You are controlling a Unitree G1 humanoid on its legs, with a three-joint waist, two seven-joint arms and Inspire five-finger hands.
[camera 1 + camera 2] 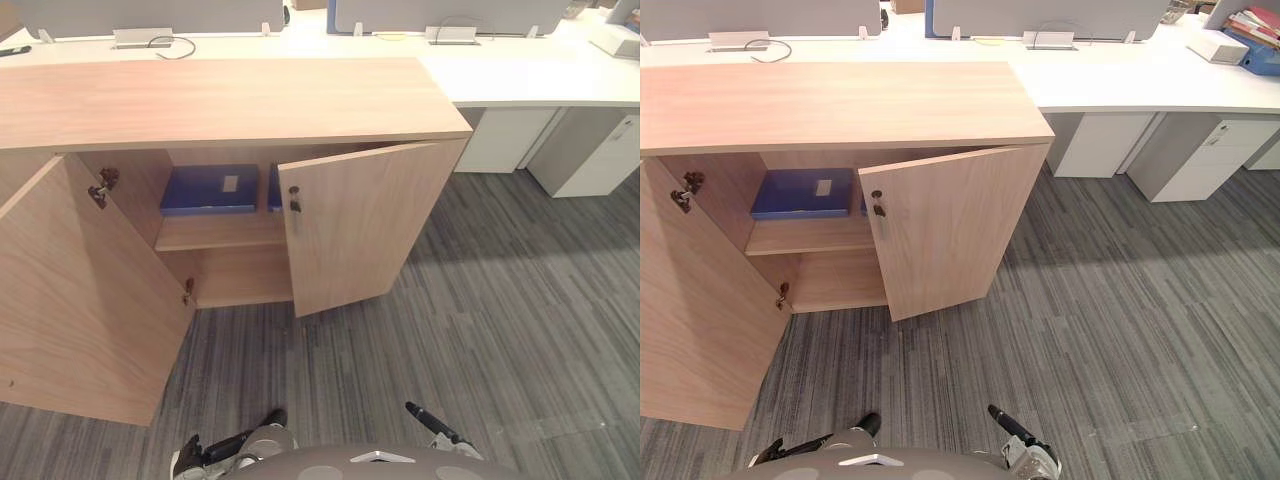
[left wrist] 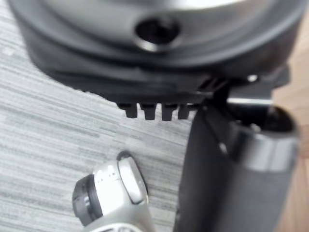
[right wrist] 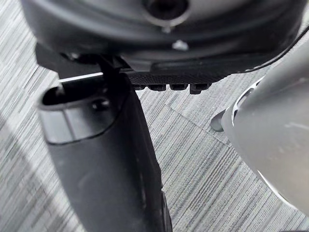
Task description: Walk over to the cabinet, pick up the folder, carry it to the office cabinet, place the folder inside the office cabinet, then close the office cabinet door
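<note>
One cabinet (image 1: 220,100), two open doors (image 1: 80,300), one shelf (image 1: 220,232), two blue folders (image 1: 210,190).

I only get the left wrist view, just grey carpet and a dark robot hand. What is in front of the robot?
Observer: A wooden cabinet with its left door and right door open.
Operator: Anything inside?
Observer: A blue folder lies flat on its upper shelf.
Operator: Is the other robot hand carrying something?
Observer: No, the right robot hand hangs open over the carpet, holding nothing.
</note>
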